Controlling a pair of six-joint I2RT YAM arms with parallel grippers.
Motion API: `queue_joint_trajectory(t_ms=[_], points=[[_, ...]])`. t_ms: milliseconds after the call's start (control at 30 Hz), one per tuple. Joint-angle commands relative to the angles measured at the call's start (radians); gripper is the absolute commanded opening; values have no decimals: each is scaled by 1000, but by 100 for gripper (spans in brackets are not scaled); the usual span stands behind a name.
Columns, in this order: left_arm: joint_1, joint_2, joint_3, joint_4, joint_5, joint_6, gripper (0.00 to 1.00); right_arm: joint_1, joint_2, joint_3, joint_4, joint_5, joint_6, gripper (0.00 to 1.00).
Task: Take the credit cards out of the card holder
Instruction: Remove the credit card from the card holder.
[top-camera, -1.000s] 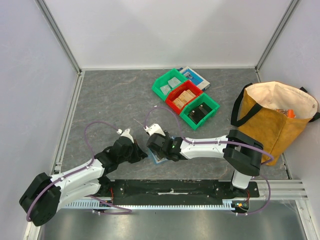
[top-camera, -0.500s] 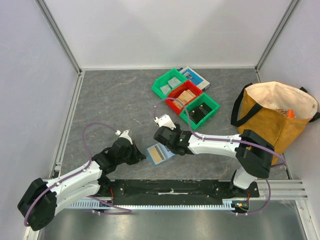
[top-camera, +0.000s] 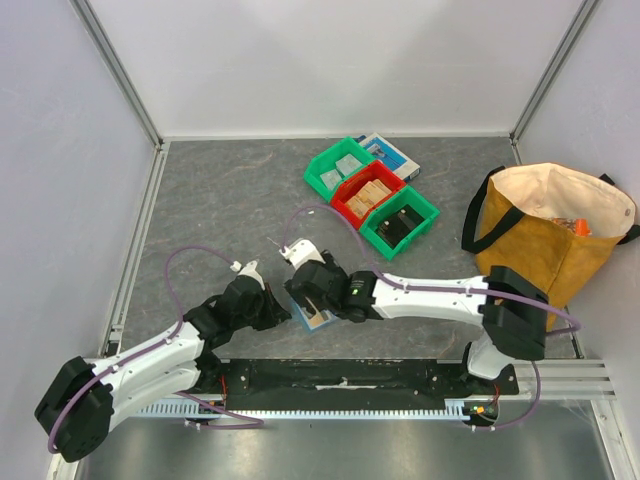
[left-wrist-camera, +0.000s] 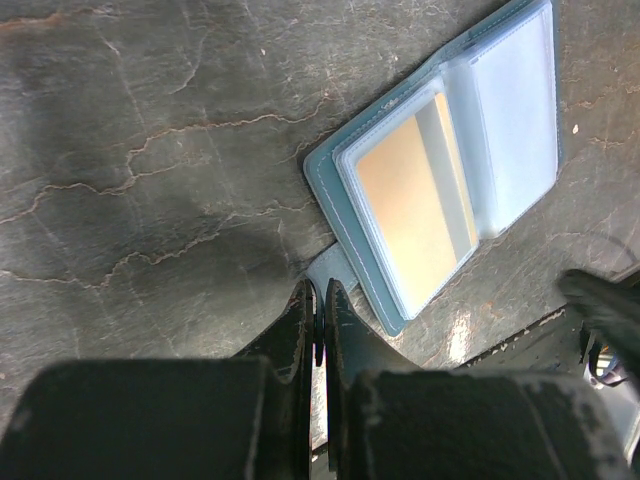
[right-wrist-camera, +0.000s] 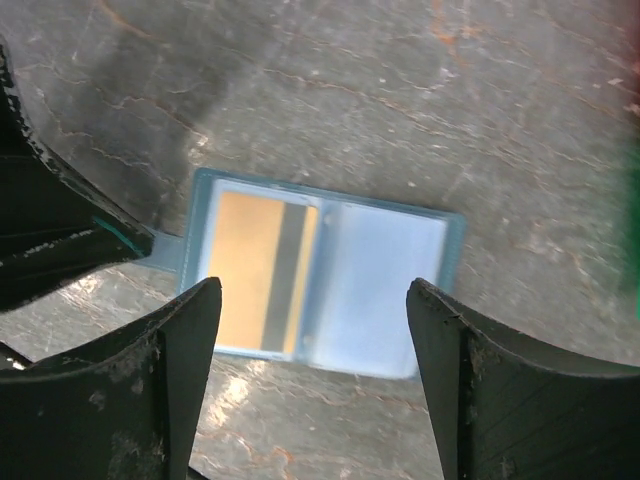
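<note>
The slate-blue card holder (left-wrist-camera: 500, 60) lies open and flat on the table. A tan credit card (left-wrist-camera: 405, 195) with a grey stripe sits under the clear pocket of one half, and the other half shows pale sleeves. My left gripper (left-wrist-camera: 318, 292) is shut on the holder's small tab (left-wrist-camera: 338, 262) at its edge. My right gripper (right-wrist-camera: 315, 290) is open and hovers just above the holder (right-wrist-camera: 385, 275), one finger at each side, with the card (right-wrist-camera: 250, 275) below. In the top view the right gripper (top-camera: 318, 297) covers most of the holder (top-camera: 313, 321), and the left gripper (top-camera: 281, 309) is beside it.
Two green bins (top-camera: 338, 168) (top-camera: 400, 222) and a red bin (top-camera: 366, 194) stand in a row at the back, with a blue-and-white flat box (top-camera: 392, 153) behind them. A tan tote bag (top-camera: 550, 228) stands at the right. A black rail (top-camera: 340, 375) runs along the near edge.
The right gripper pulled off to the right half a second ago, baring the open holder, and has now come back over it. The left gripper has held its place at the tab.
</note>
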Motion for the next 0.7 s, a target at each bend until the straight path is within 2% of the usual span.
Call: queue_joint_trajectory(t_ms=[0,333,667], points=[[-3,-12,30,3,0,17,2,25,97,57,57,-56,-27,82],[-3,-21,24,3,1,15,2,35,214,77,78,-66,-15,84],[-3,-36,18,-3,3,17,2,35,238,71,77,-54,-7,85]])
